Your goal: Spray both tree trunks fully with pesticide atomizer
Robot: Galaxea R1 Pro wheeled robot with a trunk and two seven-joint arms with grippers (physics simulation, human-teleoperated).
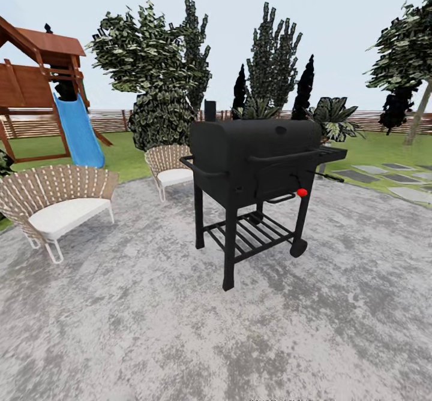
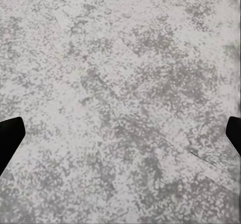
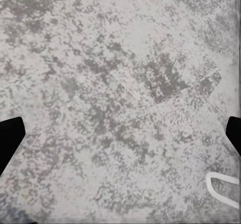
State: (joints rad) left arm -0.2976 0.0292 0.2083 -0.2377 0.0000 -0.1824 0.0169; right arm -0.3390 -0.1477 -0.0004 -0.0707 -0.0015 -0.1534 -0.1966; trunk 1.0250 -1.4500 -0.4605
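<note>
— Two grippers, both spread wide: my left gripper (image 2: 120, 133) and right gripper (image 3: 120, 133) each show a dark fingertip at either edge of the wrist view, with bare patio between. Nothing held.

— Where's the atomizer?

— I can't see it from here. Ahead, at twelve o'clock, stands a black grill (image 1: 255, 179) on the grey patio (image 1: 180, 341). Two wicker chairs sit at ten o'clock (image 1: 57, 203) and eleven (image 1: 171, 167). One tree (image 1: 405, 59) with a bare slanted trunk (image 1: 418, 116) stands on the lawn at two o'clock.

— How will the atomizer handle?

— My guess: small, light, stiff plastic, likely slick. I'd pinch the body low, across its width, clear of the top, so it doesn't tip on the floor.

— Do the views differ?

— The head view gives the garden: playset (image 1: 42, 83), fence (image 1: 372, 119), stepping stones (image 1: 384, 173). The wrist views look down at mottled paving; the right one catches a thin white loop (image 3: 223, 189) by one fingertip, possibly a chair leg. I can't tell.
</note>
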